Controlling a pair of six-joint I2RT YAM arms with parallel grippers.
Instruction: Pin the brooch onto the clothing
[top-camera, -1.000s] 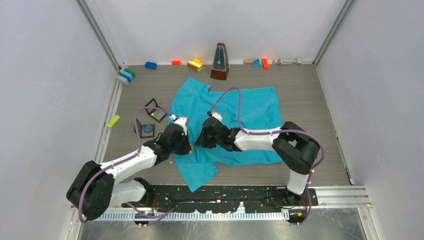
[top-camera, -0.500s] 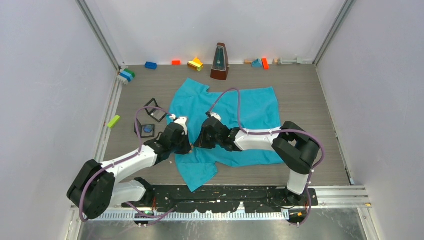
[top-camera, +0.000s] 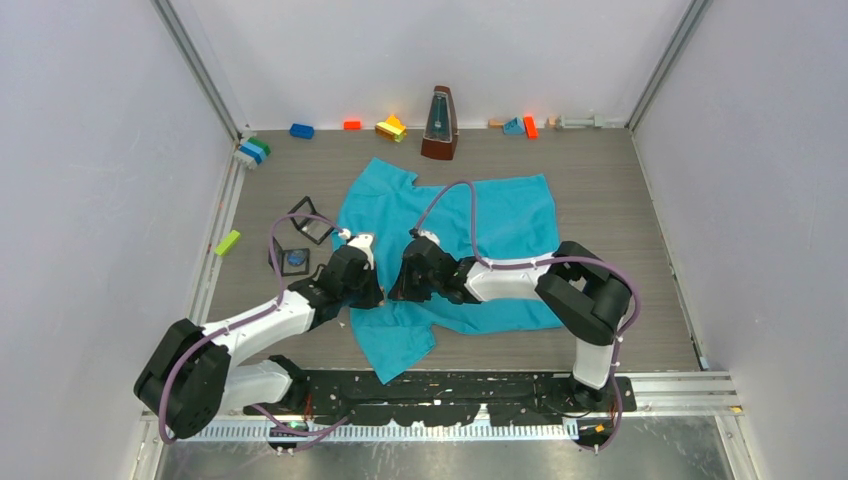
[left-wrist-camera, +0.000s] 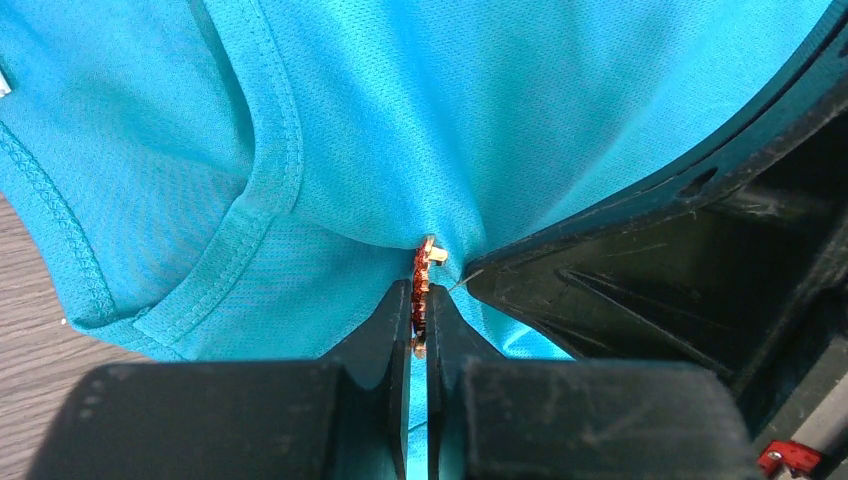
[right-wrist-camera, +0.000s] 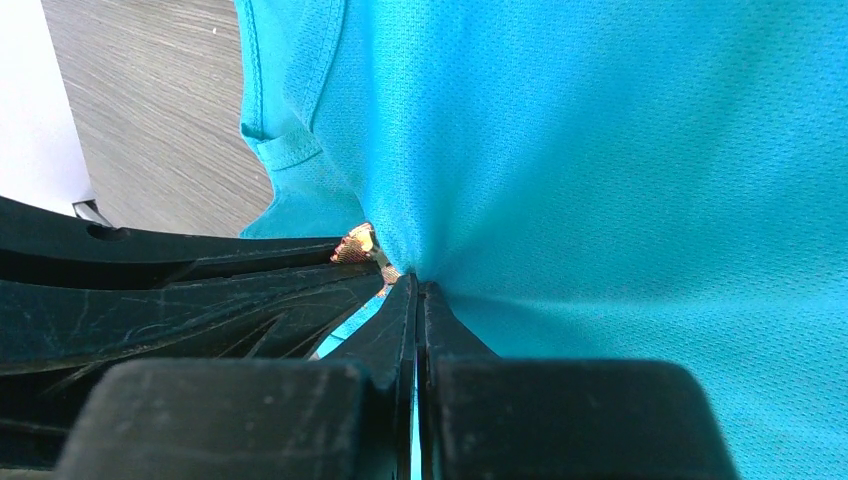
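Right gripper (right-wrist-camera: 417, 285) nudged left, pinching clothing (right-wrist-camera: 620, 150) beside brooch (right-wrist-camera: 356, 244).

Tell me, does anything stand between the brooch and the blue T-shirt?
Nothing visible does. The left gripper holds the brooch right at the T-shirt, beside the spot where the right gripper pinches the fabric.

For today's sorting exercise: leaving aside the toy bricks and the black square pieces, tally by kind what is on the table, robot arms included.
teal T-shirt: 1
gold-coloured brooch: 1
metronome: 1
robot arms: 2, the left arm and the right arm
Total: 5
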